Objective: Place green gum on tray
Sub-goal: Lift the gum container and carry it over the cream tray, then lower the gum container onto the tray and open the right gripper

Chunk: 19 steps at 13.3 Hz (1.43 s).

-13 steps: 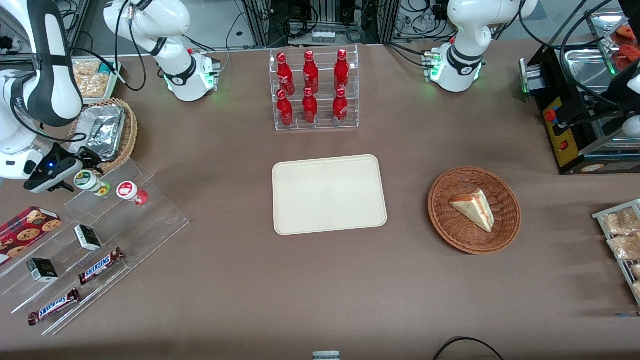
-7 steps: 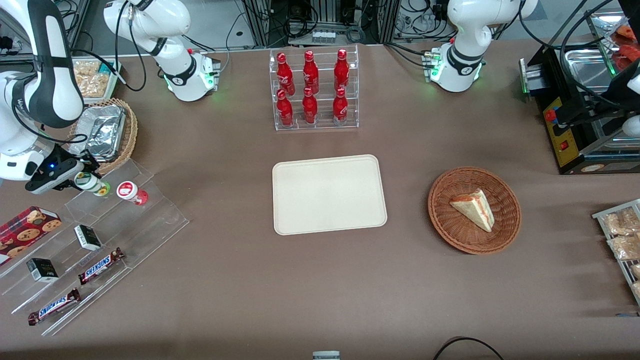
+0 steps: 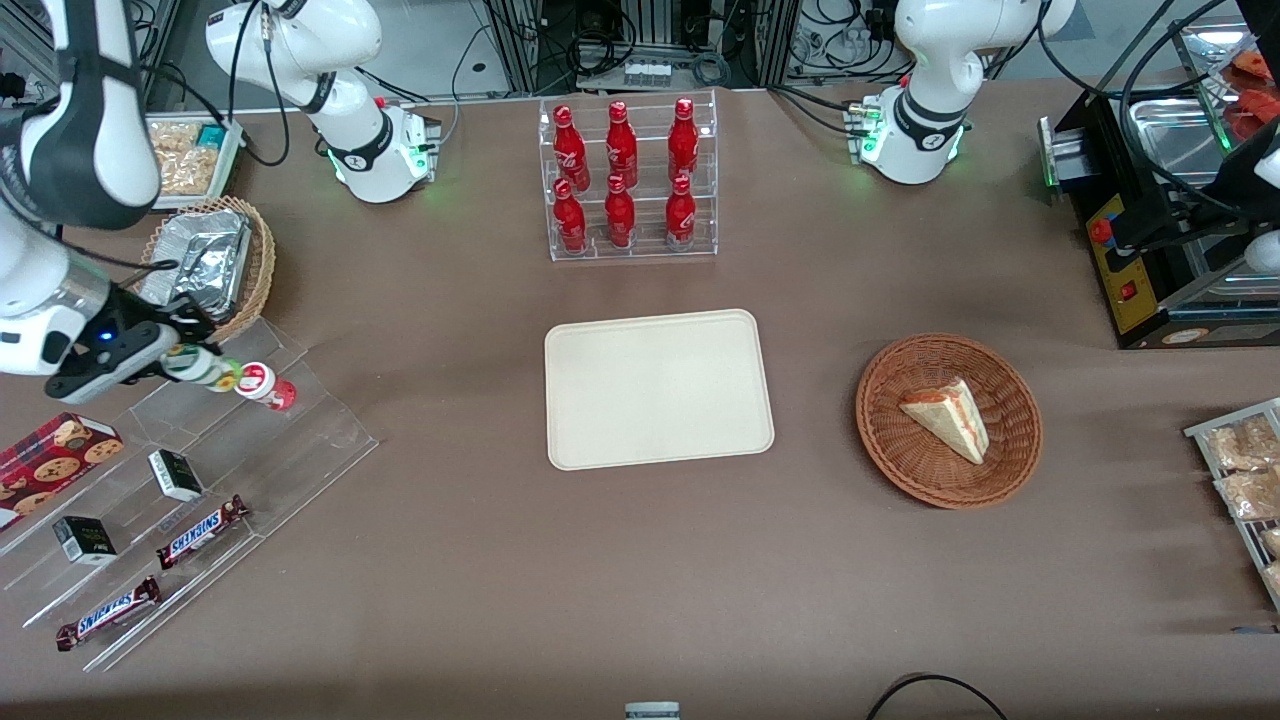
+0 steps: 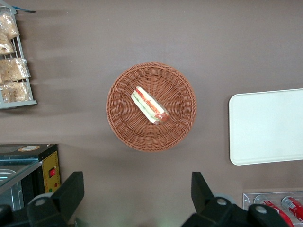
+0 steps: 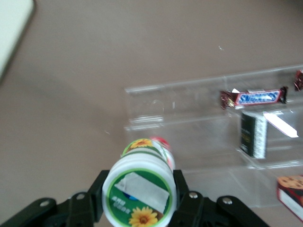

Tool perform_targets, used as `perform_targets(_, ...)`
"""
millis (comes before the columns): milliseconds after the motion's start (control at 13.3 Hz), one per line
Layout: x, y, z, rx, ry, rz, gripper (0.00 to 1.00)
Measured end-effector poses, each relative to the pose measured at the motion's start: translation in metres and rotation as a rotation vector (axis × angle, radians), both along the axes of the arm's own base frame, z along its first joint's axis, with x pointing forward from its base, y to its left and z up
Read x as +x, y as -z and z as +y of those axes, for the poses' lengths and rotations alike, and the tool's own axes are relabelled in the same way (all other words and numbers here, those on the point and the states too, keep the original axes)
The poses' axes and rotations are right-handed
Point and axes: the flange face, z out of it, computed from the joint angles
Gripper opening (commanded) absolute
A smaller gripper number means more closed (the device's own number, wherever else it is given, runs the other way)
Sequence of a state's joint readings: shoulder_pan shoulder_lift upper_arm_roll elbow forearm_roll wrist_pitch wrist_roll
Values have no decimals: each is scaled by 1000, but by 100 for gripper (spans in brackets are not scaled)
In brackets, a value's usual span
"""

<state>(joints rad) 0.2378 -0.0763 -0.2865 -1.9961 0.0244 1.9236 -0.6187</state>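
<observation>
My right gripper [image 3: 192,360] is shut on the green gum [image 3: 203,367], a small bottle with a white lid and a green round label. It hangs well above the top step of the clear acrylic stand [image 3: 220,450], higher than the red gum bottle [image 3: 262,384]. In the right wrist view the green gum [image 5: 139,193] fills the space between both fingers [image 5: 93,196], lid toward the camera, and the red bottle [image 5: 163,146] peeks out past it. The cream tray [image 3: 657,388] lies flat at the table's middle, well apart from the gripper.
The stand also carries two Snickers bars [image 3: 200,530], two dark small boxes [image 3: 175,474] and a cookie box [image 3: 52,455]. A wicker basket with a foil container [image 3: 205,262] sits close by. A rack of red bottles [image 3: 626,180] and a sandwich basket [image 3: 948,420] stand farther off.
The gripper has closed on the green gum and lifted it off the stand, shifting it slightly toward the red bottle. The arm above has risen.
</observation>
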Motion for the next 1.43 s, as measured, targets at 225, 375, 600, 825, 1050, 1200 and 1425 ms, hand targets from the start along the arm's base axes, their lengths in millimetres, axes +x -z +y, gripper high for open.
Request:
perform_targets(225,5,-7,100,-4,115,8,0)
perform_targets(375,1,2,173,-20,219,24,0)
perform_targets(600,-5,24,282,-54,354,34,0)
perform_targets(825,-15,70,388,-28,463,56,0)
perform_targets(1050,-23,120,464,-13,528,17,0)
perform_targets(1200,-28,149,500,-1,561,-17,0)
perform_targets(1425,-50,199,544,-1,572,-50,0)
